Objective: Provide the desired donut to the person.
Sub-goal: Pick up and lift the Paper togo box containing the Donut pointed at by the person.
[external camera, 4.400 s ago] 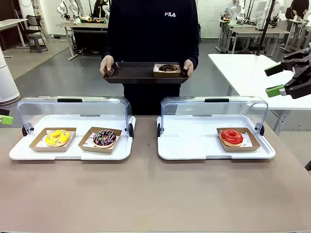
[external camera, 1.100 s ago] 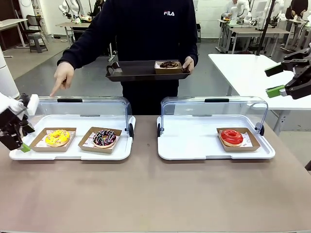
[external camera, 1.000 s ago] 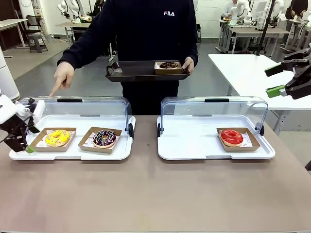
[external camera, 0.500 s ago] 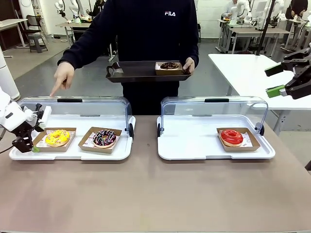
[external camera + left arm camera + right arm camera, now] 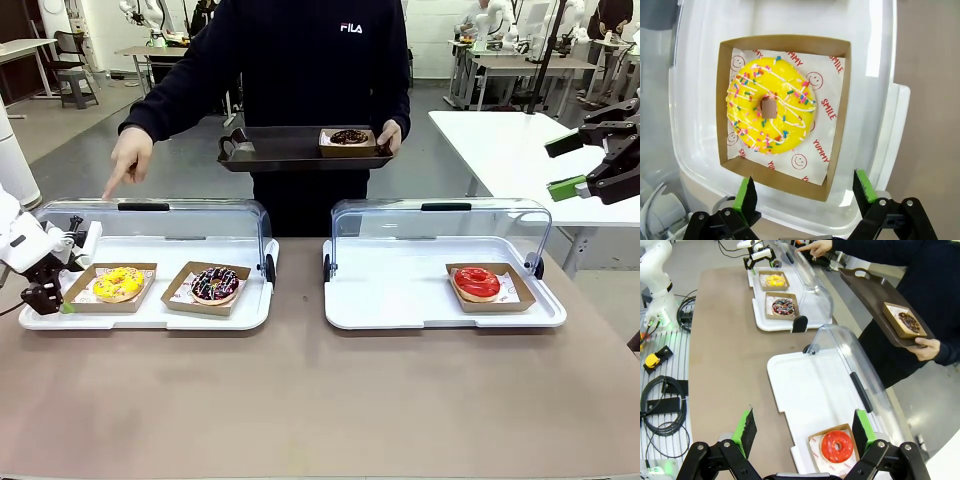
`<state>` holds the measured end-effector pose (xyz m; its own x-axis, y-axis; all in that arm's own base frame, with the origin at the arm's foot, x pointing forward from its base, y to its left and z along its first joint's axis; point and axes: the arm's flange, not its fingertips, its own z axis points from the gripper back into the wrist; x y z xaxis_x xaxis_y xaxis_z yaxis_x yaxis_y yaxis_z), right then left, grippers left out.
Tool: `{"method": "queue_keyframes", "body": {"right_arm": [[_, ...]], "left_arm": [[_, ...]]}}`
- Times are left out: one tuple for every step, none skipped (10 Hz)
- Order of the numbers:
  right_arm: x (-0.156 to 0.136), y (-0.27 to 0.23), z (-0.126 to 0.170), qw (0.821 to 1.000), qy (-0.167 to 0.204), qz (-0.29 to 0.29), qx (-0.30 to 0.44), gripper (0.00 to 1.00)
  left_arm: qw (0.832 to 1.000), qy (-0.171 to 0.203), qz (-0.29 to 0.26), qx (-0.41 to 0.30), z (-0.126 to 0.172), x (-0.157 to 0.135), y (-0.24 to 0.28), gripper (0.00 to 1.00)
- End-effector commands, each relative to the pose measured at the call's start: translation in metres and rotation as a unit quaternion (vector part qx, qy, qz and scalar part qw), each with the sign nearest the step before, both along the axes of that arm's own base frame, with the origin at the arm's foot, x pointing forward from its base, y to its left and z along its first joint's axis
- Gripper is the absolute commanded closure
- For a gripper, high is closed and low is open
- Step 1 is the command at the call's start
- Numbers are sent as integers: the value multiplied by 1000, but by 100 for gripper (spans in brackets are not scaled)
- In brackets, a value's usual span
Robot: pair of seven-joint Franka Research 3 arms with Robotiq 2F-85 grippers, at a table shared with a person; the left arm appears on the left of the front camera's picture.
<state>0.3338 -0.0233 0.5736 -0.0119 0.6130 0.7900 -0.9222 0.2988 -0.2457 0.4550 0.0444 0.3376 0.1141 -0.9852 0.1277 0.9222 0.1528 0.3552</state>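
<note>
Yellow sprinkled donut (image 5: pixel 771 112), indicated by the person's pointing hand (image 5: pixel 130 158), lay boxed in the left display tray (image 5: pixel 250 305), not yet grasped; left gripper (image 5: pixel 804 179) was down at the left edge of its box, jaws closing; right gripper (image 5: pixel 804 415) released. Handover outstanding.

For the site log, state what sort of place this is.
Probably a robotics lab staged as a donut counter: donuts in clear-lidded display trays, white work tables behind the person, loose cables beside the table.
</note>
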Motion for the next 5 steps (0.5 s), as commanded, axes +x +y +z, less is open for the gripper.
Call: {"method": "queue_keyframes", "body": {"right_arm": [[0,-1,-4,1000,-6,8,1,0],[0,-1,-4,1000,-6,8,1,0],[0,-1,-4,1000,-6,8,1,0],[0,-1,-4,1000,-6,8,1,0],[0,-1,-4,1000,-6,8,1,0]], "left_arm": [[1000,13,10,27,-1,9,-1,60],[1000,18,10,20,-1,12,-1,60],[999,20,16,24,-3,15,1,100],[999,23,19,29,-4,16,1,64],[999,25,17,29,-3,16,1,100]]}}
